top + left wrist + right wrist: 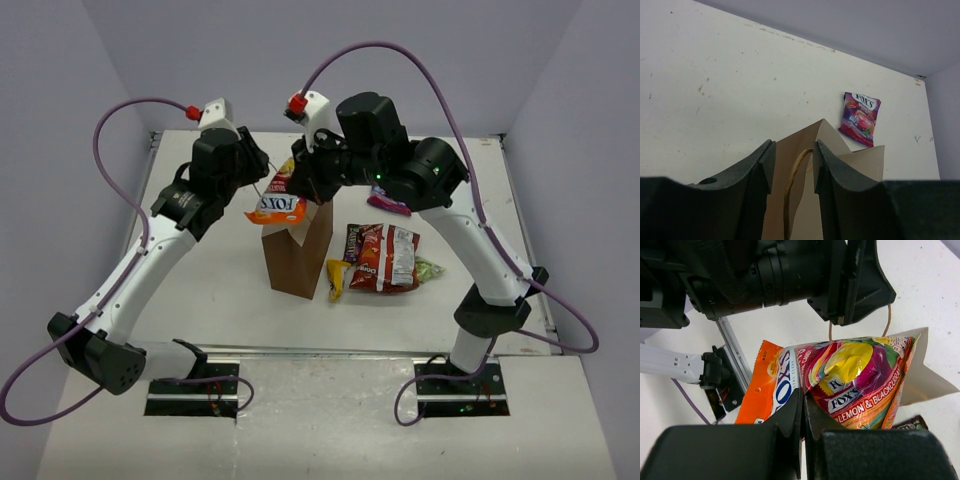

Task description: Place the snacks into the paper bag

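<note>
Orange-yellow bag (277, 207) clamped in right jaws above paper bag (298, 255), left jaws seemingly apart, other snacks (388, 258) unbagged on tabletop (200, 300).

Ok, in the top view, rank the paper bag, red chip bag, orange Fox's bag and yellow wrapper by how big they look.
1. paper bag
2. red chip bag, nearly alike
3. orange Fox's bag, held up nearer the camera and partly hidden, so unsure
4. yellow wrapper, clearly smallest

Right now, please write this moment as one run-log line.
left gripper: open around handle | right gripper: shut on orange Fox's bag at paper bag mouth | not bagged: red chip bag, magenta pouch
</note>
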Action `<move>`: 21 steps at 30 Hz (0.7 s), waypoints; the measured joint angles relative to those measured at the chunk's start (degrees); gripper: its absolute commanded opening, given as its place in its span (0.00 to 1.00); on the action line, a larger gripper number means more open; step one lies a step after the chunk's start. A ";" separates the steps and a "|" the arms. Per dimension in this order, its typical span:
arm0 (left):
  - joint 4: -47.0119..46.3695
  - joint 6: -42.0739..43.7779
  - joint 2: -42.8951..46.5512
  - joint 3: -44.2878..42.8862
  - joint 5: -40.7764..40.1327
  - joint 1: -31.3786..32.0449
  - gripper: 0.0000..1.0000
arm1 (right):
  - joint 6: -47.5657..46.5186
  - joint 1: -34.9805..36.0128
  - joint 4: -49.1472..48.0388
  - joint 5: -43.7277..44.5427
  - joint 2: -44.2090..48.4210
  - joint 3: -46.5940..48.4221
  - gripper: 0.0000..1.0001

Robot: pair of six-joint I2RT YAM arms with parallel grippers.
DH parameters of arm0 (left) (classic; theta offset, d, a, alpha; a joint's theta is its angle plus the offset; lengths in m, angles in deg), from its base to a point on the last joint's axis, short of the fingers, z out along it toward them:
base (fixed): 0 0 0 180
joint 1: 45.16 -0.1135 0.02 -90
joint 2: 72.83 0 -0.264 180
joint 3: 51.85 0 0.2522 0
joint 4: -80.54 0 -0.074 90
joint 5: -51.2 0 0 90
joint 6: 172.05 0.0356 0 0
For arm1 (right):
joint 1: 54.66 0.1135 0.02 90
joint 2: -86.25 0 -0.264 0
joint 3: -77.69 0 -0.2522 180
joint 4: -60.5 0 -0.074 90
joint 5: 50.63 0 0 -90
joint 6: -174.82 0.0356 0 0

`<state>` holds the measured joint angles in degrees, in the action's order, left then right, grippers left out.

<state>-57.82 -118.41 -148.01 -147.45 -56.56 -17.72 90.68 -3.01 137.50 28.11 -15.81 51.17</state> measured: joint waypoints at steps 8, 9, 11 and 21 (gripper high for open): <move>-0.31 0.02 -0.09 0.00 0.70 0.00 0.34 | -0.96 0.37 -7.15 -5.03 2.21 -7.41 0.00; -0.37 0.00 -0.09 0.00 0.79 0.00 0.33 | -0.98 0.42 -7.82 -5.88 2.14 -7.72 0.00; -0.42 0.02 -0.11 0.00 0.87 0.00 0.31 | -1.01 0.44 -8.46 -7.43 1.53 -7.48 0.00; -0.57 0.04 -0.15 0.00 1.25 0.00 0.16 | -0.98 -0.35 -9.81 -7.61 -0.79 -10.86 0.00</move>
<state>-58.39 -118.37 -148.16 -147.45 -55.31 -17.72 89.70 -3.36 127.69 20.50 -16.60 40.30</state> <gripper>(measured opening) 0.185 0.008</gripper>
